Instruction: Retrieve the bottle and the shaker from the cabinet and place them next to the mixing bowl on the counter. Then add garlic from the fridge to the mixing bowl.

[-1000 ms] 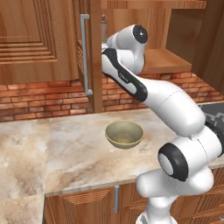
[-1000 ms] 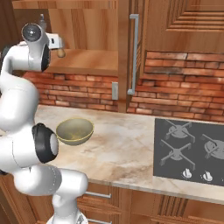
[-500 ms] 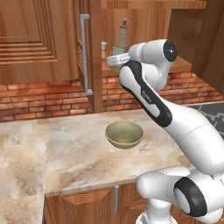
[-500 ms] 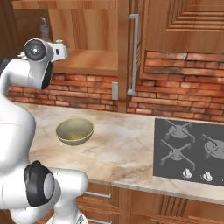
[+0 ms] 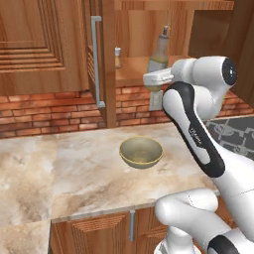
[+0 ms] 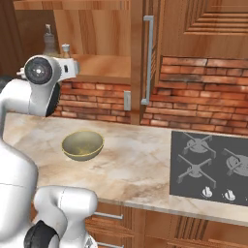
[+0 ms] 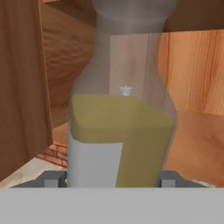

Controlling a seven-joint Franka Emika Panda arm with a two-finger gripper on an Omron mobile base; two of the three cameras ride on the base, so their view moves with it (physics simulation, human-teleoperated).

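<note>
My gripper (image 7: 113,177) is shut on the bottle (image 7: 118,140), whose olive-yellow liquid looms close in the hand view with a grey fingertip (image 7: 56,178) at each side of its base. In the left base view the bottle (image 5: 158,55) stands upright in the hand at the front of the open cabinet's shelf (image 5: 131,72). The tiny shaker (image 5: 118,57) stays on that shelf, to the bottle's left and further in. Seen from the right base, the bottle (image 6: 48,41) rises behind the arm, with the shaker (image 6: 65,49) beside it. The mixing bowl (image 5: 141,151) (image 6: 82,144) sits on the counter (image 5: 79,173) below. The garlic and fridge are out of view.
The cabinet's open door (image 5: 101,64), with its silver bar handle (image 5: 95,59), hangs edge-on to the left of the shelf. A black gas hob (image 6: 213,167) lies in the counter to the right. Brick backsplash (image 6: 193,97) runs behind. Bare counter surrounds the bowl.
The arm has swung its wrist to the right. The bottle has come right and lower with the hand, toward the shelf's front. Shaker and bowl have not moved.
</note>
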